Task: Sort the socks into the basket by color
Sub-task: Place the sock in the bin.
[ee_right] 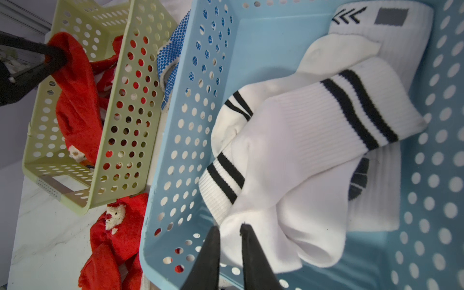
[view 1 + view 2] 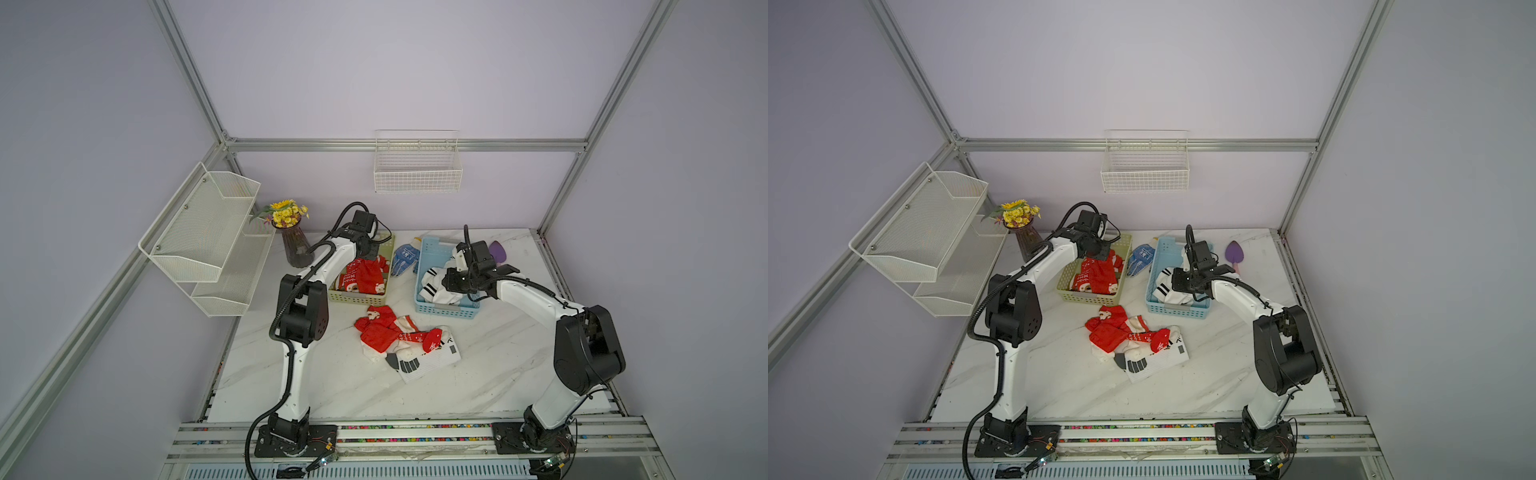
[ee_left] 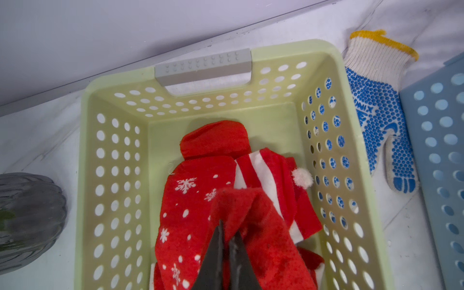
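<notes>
- Socks: partly sorted. The red socks lie in the green basket by the table's far edge. The white socks lie in the blue basket alongside, nearer the far right corner.
- At the table's middle: mixed heap of red and white socks, overlapping, not yet sorted.
- Over the green basket: left tool, narrow, pinching a held red sock that hangs into the basket.
- Over the blue basket's near end: right tool, narrow, with nothing between its jaws.
- Between the baskets: dotted glove, not a sock.
- Risks:
  - Fuzzy red fabric may cling to the tool on release, or drape over the rim.

  - A grab at the heap may lift both colours, since they overlap.
</notes>
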Tool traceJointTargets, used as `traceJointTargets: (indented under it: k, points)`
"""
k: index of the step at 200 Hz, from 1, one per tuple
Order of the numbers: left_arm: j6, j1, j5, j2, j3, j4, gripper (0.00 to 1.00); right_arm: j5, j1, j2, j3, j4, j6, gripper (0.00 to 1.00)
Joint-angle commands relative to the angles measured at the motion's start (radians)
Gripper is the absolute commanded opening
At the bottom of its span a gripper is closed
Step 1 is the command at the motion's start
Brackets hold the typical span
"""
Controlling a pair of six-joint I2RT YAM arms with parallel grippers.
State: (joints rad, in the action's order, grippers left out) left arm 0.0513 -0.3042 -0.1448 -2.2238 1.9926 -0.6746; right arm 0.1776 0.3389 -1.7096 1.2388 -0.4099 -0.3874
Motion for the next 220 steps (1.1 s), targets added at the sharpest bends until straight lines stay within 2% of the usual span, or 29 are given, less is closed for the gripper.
traceJointTargets:
  k: [1,75,114,172,220]
  points:
    - [0.011,0.012,0.012,-0.001,0.06,0.021,0.13,0.008,0.001,-0.007,0.028,0.028,0.004,0.21]
    - [0.029,0.022,0.006,0.023,0.061,0.035,0.43,0.004,0.001,0.018,0.02,0.025,0.003,0.22]
    - [0.041,0.022,0.023,0.077,0.047,0.036,0.51,0.0,0.001,0.04,0.008,0.029,-0.006,0.22]
    - [0.07,0.017,0.121,0.199,-0.037,0.045,0.64,-0.002,0.002,0.082,-0.016,0.031,-0.011,0.22]
    - [0.112,-0.002,0.16,0.274,-0.122,0.053,0.69,-0.013,0.001,0.116,-0.029,0.018,-0.013,0.22]
